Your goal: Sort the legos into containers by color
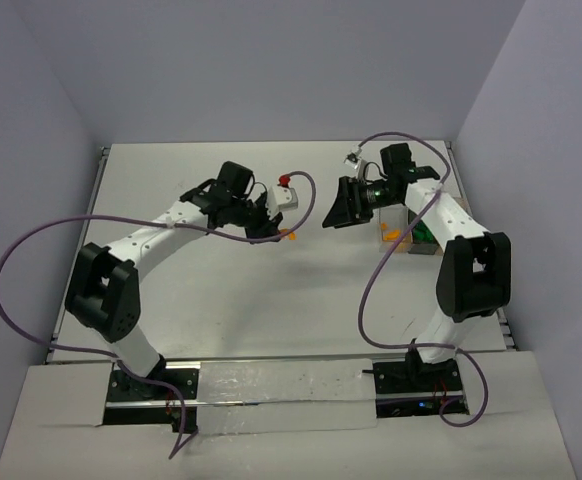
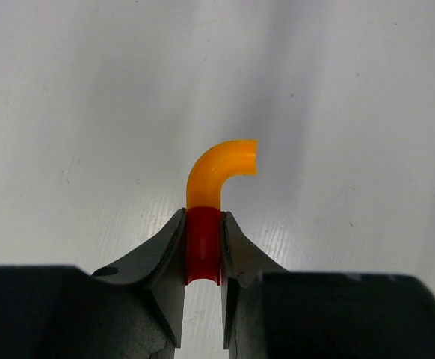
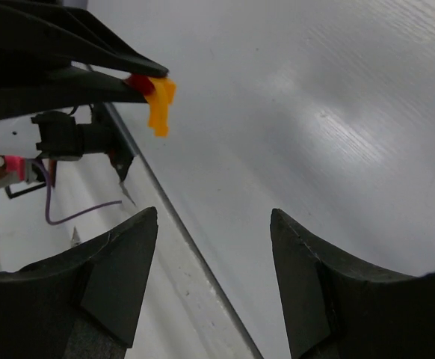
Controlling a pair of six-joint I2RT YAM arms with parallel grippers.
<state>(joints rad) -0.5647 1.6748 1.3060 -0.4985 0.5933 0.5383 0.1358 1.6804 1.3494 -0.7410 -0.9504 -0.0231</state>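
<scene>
My left gripper [image 1: 274, 228] hovers over the middle of the table, shut on a red lego [image 2: 202, 245]. A curved orange-yellow lego [image 2: 219, 169] is joined to the red one and sticks out past the fingertips [image 2: 174, 228]. In the right wrist view the joined legos [image 3: 158, 101] hang at the upper left, at the tip of the left gripper. My right gripper [image 1: 329, 207] faces them from the right and stands open [image 3: 214, 215] with nothing between its fingers. The containers [image 1: 411, 240] sit behind the right arm, holding orange [image 1: 392, 234] and green [image 1: 422, 236] legos.
A small red knob [image 1: 283, 181] caps the left wrist above its white camera block. Purple cables loop off both arms. White walls close in the table at left, back and right; the table's raised edge [image 3: 180, 224] runs through the right wrist view.
</scene>
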